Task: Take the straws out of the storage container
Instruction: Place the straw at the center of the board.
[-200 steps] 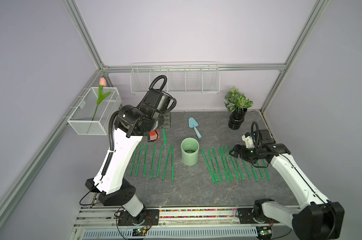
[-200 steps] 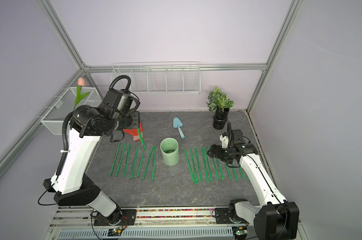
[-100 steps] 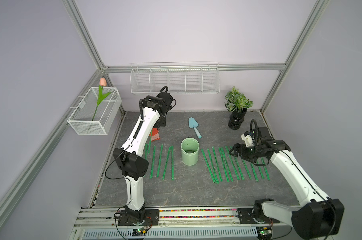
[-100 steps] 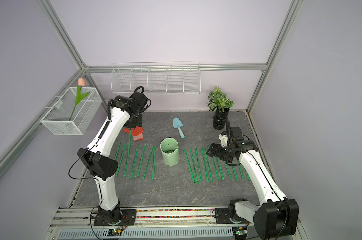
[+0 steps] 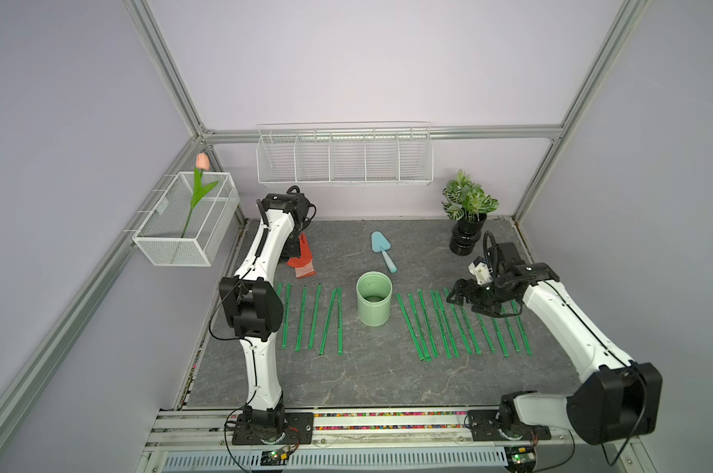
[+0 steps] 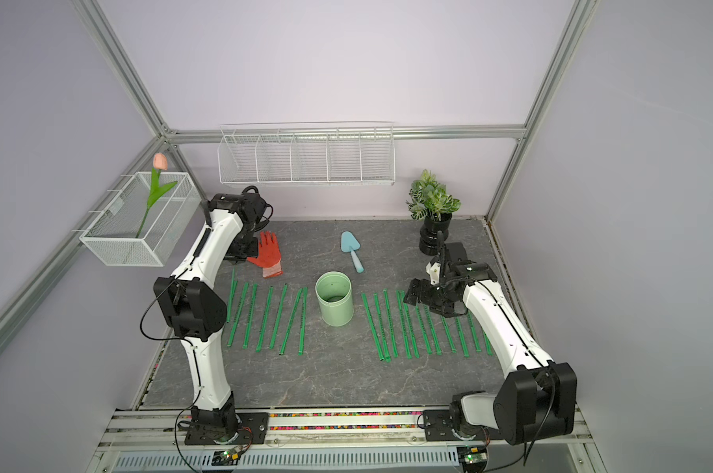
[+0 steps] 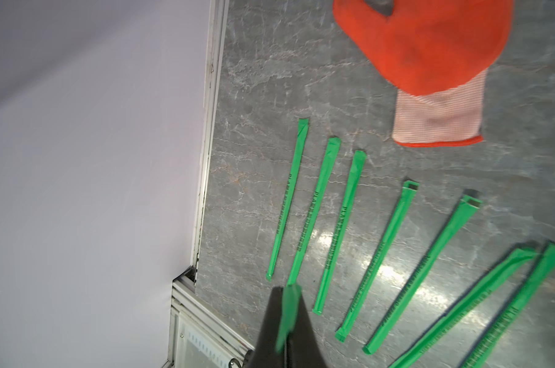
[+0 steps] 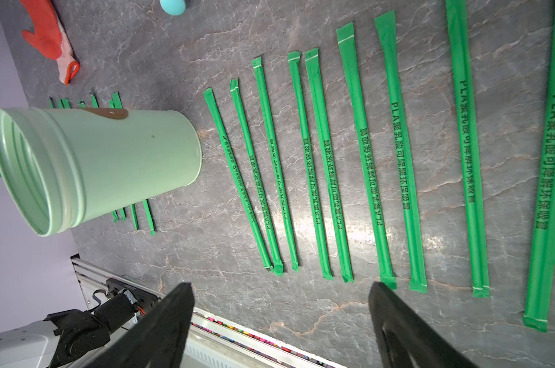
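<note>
The storage container is a mint-green cup standing upright mid-table, and no straw shows inside it. Several green straws lie in a row to its left. Several more straws lie to its right. My left gripper is shut on one straw. It sits over the far-left end of the left row, beside the red glove. My right gripper is open and holds nothing. It hovers low over the far ends of the right row, to the right of the cup.
A red glove lies at the back left, and a blue trowel lies behind the cup. A potted plant stands at the back right. One wire basket hangs on the back wall. Another basket, on the left wall, holds a tulip.
My left arm has unfolded and stretched to the back left, bringing its gripper down by the glove. The right arm has barely moved.
</note>
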{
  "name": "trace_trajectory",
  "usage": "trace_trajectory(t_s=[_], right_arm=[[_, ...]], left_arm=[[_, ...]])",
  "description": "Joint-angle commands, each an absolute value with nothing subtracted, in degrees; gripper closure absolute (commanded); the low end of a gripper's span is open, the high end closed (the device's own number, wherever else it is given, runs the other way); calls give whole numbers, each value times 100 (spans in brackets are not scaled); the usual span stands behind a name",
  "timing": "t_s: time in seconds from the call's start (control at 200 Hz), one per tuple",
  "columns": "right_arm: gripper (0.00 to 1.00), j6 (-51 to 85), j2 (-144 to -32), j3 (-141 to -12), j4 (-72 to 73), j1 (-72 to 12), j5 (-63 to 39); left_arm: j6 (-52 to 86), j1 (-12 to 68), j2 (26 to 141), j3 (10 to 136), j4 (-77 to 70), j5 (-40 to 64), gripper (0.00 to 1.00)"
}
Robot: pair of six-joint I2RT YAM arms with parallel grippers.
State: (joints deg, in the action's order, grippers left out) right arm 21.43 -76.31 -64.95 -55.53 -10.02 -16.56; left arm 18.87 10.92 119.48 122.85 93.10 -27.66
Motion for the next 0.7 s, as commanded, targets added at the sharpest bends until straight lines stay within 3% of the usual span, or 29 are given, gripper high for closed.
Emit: trace_trajectory(t_s=[0.0,0.695], right_arm=[[11,2259,-7687,-6592,-5604,-1046,-1571],[11,2410,-8195,-6722,-5308,-1134,-1494]], left_arm=[[1711,926,12017,11976,9698,-2979,97],[1246,-39,12196,11136,8996,-3067,99]])
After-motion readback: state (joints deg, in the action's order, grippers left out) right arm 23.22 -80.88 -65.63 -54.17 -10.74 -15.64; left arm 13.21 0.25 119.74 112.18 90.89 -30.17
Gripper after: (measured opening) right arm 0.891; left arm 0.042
